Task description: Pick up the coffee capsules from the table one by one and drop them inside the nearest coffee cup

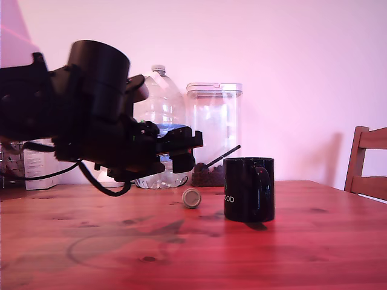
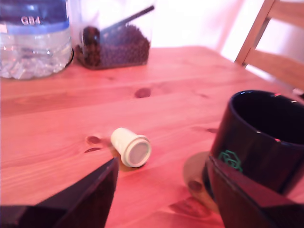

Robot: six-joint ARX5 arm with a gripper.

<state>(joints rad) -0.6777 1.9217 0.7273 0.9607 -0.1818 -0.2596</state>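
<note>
gripper (image 2: 160,190): jaws spread wide, holding nothing, up off the table (image 1: 314,241)
capsule (image 2: 131,147): on its side, roughly 9 o'clock of the mug (image 1: 248,189), exterior view

Pale wall (image 1: 302,66), wooden chair (image 1: 367,163)

Beige coffee capsule (image 2: 130,147) on its side on wooden table (image 2: 57,128), near upright black mug (image 2: 259,137)

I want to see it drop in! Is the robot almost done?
Not yet. Nothing looks done: the capsule lies on its side on the table, beside the cup. The tool is open and empty, near the capsule. Grabbing, lifting and dropping remain.
</note>
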